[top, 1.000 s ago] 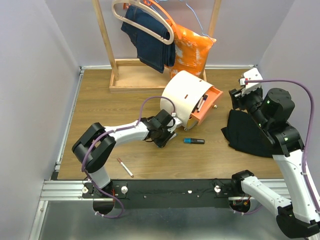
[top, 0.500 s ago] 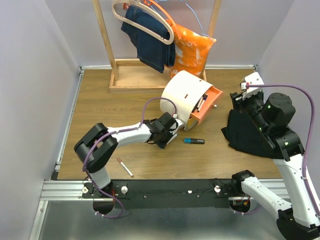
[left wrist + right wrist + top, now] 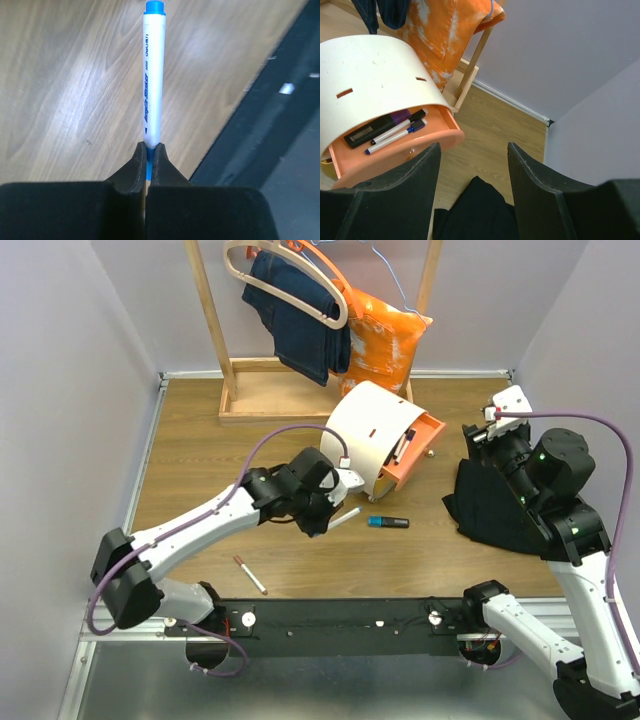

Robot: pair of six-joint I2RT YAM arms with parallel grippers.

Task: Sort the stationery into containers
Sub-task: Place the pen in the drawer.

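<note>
The left wrist view shows the left gripper [image 3: 148,155] pinching a blue-capped white marker [image 3: 152,75]. The right wrist view shows pens [image 3: 380,129] inside the open orange drawer [image 3: 447,136], between the right gripper's [image 3: 473,150] spread fingers.

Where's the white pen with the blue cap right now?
Top view, centre: the white pen is pinched in the left hand, just in front of the cabinet and left of the black marker.
</note>
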